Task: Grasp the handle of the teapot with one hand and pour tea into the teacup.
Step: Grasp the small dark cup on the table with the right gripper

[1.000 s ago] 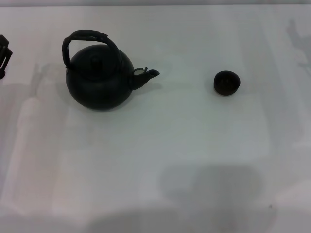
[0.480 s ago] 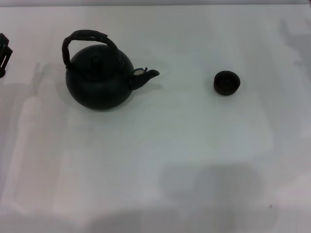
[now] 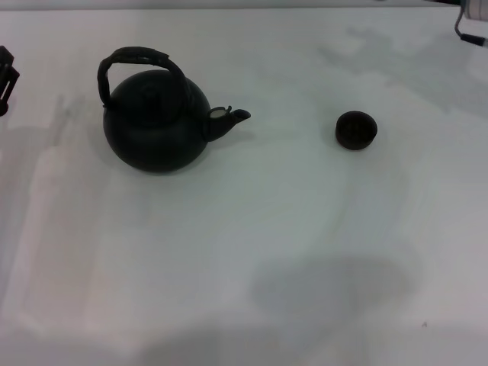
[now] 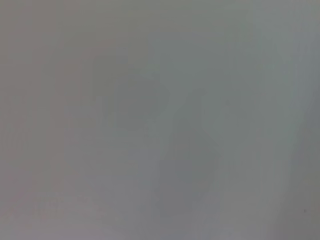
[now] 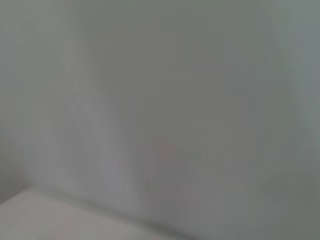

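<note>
The matte black teapot (image 3: 156,122) stands on the white table at the left, its spout pointing right toward the teacup. Its arched black handle (image 3: 136,62) stands up over the lid. The small dark teacup (image 3: 355,130) sits to the right, well apart from the pot. A bit of my left gripper (image 3: 6,80) shows at the left edge, clear of the pot. A small part of my right arm (image 3: 471,23) shows at the top right corner. Both wrist views show only a blank surface.
The white table (image 3: 252,229) spreads around both objects. Soft shadows lie on it at the front and top right.
A part of the right arm has come into view at the top right corner, and its shadow has shifted. The left gripper has edged slightly up. Teapot and cup have not moved.
</note>
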`<state>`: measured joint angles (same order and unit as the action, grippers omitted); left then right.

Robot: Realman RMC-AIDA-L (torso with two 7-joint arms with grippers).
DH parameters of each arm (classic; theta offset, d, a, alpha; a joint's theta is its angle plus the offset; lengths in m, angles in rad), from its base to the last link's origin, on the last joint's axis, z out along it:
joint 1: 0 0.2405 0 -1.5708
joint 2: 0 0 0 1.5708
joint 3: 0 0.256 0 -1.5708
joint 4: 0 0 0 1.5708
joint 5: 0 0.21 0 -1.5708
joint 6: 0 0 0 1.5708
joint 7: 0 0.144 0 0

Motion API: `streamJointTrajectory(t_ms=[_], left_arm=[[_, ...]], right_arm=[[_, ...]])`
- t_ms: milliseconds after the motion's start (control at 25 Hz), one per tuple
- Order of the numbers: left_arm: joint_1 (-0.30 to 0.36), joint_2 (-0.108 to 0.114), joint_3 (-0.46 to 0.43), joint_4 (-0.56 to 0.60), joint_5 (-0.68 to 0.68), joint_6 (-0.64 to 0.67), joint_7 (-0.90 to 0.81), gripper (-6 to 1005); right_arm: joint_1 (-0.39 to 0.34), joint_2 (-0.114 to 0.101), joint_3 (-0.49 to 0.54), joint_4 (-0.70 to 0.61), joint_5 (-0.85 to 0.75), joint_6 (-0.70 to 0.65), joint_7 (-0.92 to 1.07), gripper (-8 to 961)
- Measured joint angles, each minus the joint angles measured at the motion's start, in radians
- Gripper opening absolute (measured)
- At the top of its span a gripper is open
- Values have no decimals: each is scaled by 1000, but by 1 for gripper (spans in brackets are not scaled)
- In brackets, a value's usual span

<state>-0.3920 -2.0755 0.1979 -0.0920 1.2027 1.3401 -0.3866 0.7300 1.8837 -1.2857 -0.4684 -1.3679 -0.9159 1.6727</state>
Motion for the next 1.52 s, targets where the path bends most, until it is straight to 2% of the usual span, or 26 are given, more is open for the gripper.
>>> streamJointTrajectory(t_ms=[80,200,320,440,600,960,1080,1520], left_arm=[[-2,0,0,4,0,0,0,830],[-4,-1,0,6,0,0,0,831],[-4,0,0,7,0,0,0,831],[-4,0,0,8,0,1,-1,831],[-5,-1,0,8,0,1,-1,830],[-9,-3,0,-1,5,1,-2,830],[-6,-4,0,-2,7,1,-2,830],[-1,-5,5,-3,8,1,-4,831]], right_arm=[[48,-22,-3,3,-111,-68,92,840],[116,-41,-5,-3,-271,-160,194,840],[173,-49,-6,-19,-402,-242,259,840],[219,-46,-7,-42,-512,-324,300,839],[253,-16,-9,-87,-656,-372,347,839],[307,100,-9,-125,-953,-357,414,835],[321,125,-16,-125,-1035,-331,438,832],[330,130,-209,-113,-1061,-237,531,822]])
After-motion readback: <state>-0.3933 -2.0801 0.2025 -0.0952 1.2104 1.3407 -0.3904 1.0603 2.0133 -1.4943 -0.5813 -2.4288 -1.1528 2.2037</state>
